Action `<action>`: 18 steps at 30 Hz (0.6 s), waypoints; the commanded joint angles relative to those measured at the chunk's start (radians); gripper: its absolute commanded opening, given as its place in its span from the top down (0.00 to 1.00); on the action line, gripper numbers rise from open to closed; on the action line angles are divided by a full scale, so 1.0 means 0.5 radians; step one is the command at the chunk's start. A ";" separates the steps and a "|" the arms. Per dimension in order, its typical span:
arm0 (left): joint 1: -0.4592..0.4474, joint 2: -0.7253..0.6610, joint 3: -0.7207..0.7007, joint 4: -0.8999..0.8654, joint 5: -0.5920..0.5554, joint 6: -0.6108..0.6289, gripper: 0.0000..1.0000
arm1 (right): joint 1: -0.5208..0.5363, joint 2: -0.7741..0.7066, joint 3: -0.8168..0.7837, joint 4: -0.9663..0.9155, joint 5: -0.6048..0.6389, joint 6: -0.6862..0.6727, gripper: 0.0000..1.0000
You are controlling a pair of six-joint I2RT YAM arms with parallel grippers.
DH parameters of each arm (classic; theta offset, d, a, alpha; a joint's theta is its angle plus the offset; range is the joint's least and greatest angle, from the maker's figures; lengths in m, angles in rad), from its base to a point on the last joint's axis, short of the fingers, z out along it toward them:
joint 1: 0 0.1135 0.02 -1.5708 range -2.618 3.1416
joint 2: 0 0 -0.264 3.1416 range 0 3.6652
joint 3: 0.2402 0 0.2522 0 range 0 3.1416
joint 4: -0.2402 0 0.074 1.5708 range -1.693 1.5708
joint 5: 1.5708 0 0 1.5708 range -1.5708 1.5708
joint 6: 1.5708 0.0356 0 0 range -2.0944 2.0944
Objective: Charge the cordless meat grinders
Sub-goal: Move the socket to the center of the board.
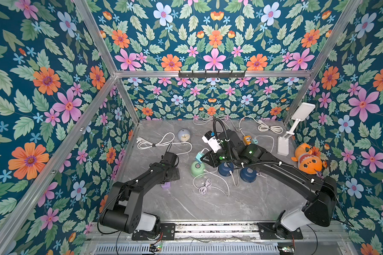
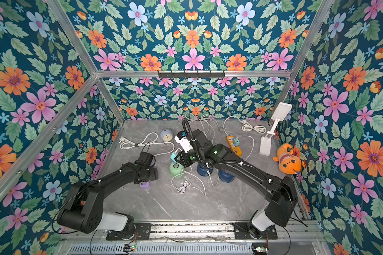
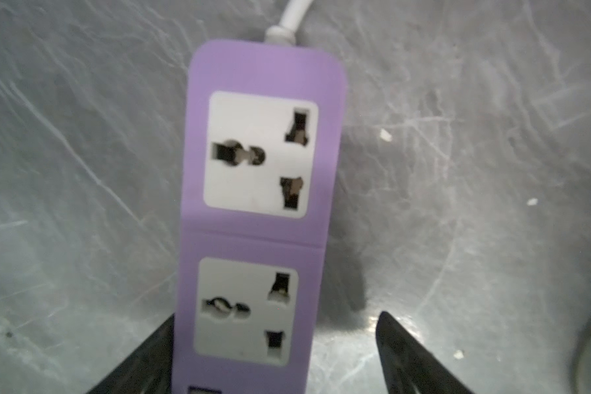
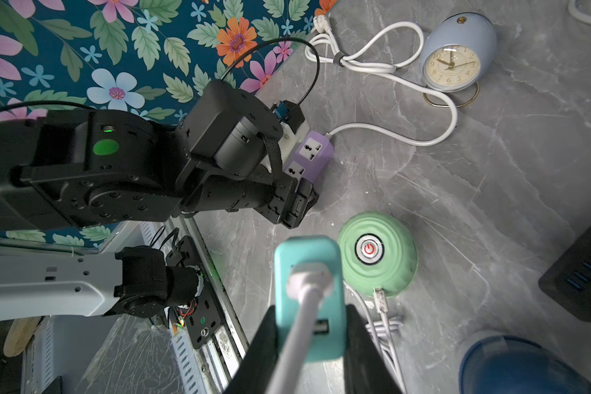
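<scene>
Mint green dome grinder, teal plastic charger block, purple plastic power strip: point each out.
Mint green dome grinder (image 4: 369, 249), right wrist view, round top button.
Teal plastic charger block (image 4: 336, 300), right wrist view, face beside plug.
Purple plastic power strip (image 3: 260, 230), left wrist view, band between sockets.

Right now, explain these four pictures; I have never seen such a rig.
Two black robot arms, the left arm and the right arm, work at a grey table. Two pictures come from two cameras overhead; the other two from a camera on each wrist. On the table: a mint green grinder, two navy grinders, a clock, a purple power strip, an orange power strip, a lamp, a plush fish and white cables. The right fingers grip a teal charger. The left fingers stand open, one each side of the purple power strip.
</scene>
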 commanded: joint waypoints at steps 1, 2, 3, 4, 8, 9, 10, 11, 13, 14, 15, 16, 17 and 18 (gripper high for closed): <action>-0.042 0.011 -0.031 0.030 -0.067 -0.099 0.37 | 0.000 -0.034 -0.018 0.072 0.019 0.003 1.00; -0.065 -0.004 -0.052 0.033 -0.060 -0.121 0.47 | 0.000 -0.045 -0.031 0.076 0.019 0.000 1.00; -0.088 -0.022 -0.074 0.030 -0.060 -0.145 0.57 | 0.000 -0.055 -0.042 0.080 0.020 0.000 1.00; -0.106 -0.041 -0.091 0.026 -0.060 -0.168 0.64 | 0.000 -0.064 -0.051 0.083 0.022 -0.005 1.00; -0.235 -0.194 -0.176 0.010 0.004 -0.342 0.74 | 0.000 -0.101 -0.094 0.092 0.026 -0.006 1.00; -0.286 -0.244 -0.201 0.013 0.020 -0.412 0.74 | 0.000 -0.110 -0.105 0.098 0.028 -0.003 1.00; -0.333 -0.287 -0.222 0.016 0.030 -0.478 0.73 | 0.000 -0.116 -0.121 0.104 0.032 0.007 1.00; -0.406 -0.326 -0.244 0.019 0.035 -0.556 0.70 | -0.002 -0.125 -0.137 0.114 0.038 0.015 1.00; -0.523 -0.385 -0.308 0.064 0.044 -0.709 0.63 | 0.000 -0.136 -0.169 0.141 0.031 0.040 1.00; -0.585 -0.407 -0.350 0.108 0.058 -0.783 0.55 | 0.000 -0.139 -0.182 0.153 0.028 0.054 1.00; -0.627 -0.425 -0.384 0.150 0.072 -0.850 0.47 | 0.000 -0.142 -0.192 0.162 0.031 0.069 1.00; -0.668 -0.451 -0.428 0.224 0.099 -0.914 0.40 | 0.002 -0.141 -0.201 0.169 0.042 0.087 1.00; -0.696 -0.481 -0.475 0.289 0.128 -0.969 0.35 | 0.003 -0.137 -0.202 0.166 0.059 0.110 1.00; -0.713 -0.516 -0.501 0.326 0.139 -1.004 0.32 | 0.005 -0.131 -0.195 0.156 0.078 0.132 1.00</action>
